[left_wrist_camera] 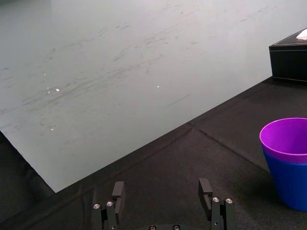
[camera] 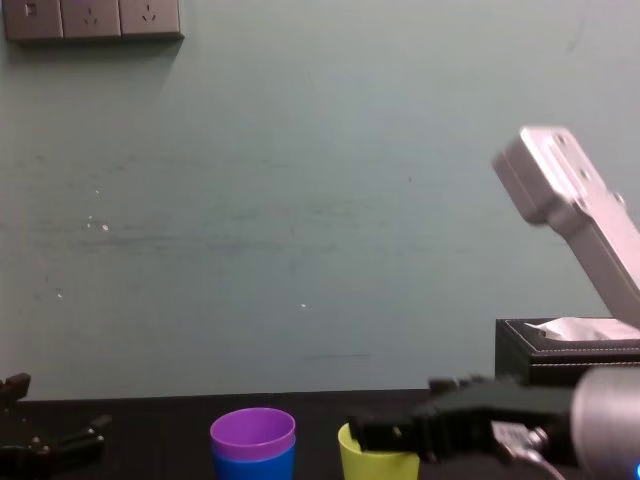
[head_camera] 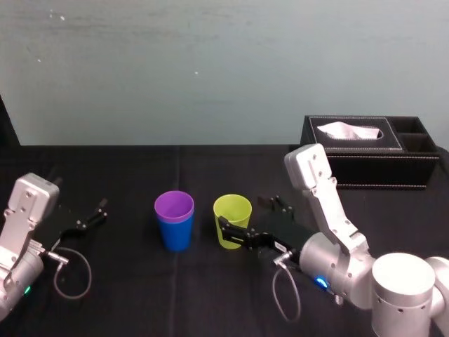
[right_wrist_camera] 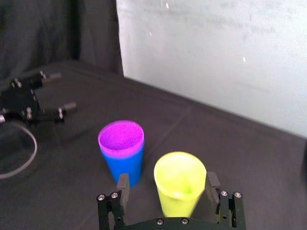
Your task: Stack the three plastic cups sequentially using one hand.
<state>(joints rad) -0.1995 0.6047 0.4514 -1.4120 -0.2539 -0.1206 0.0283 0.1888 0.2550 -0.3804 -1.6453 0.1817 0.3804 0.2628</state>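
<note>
Right gripper [right_wrist_camera: 167,177], the working tool: its two flat black fingers [right_wrist_camera: 123,184] stand apart, one on each side of the yellow-green cup [right_wrist_camera: 178,184]. The cup stands upright between them, mouth up, low in the gap. In the right wrist view a strip of dark cloth shows between the cup and one finger, while the other finger lies just beside the cup wall; whether that finger touches cannot be told. From the head view the right gripper [head_camera: 235,234] meets the yellow-green cup [head_camera: 232,219] at about mid-height, with the silver-grey forearm and its blue light behind it.

Stack: just beyond the tool's fingertips, on the side toward the left arm, the purple cup [head_camera: 174,206] sits nested in the blue cup [head_camera: 175,237], with only its rim band above the blue wall. The stack stands near the yellow-green cup but apart from it.

Left gripper [head_camera: 98,214]: it lies low over the black table [head_camera: 126,281], well apart from the tool and on the far side of the stack, with its fingers [left_wrist_camera: 118,191] spread and nothing between them.

Black tissue box [head_camera: 365,151]: behind the right arm, toward the wall.
</note>
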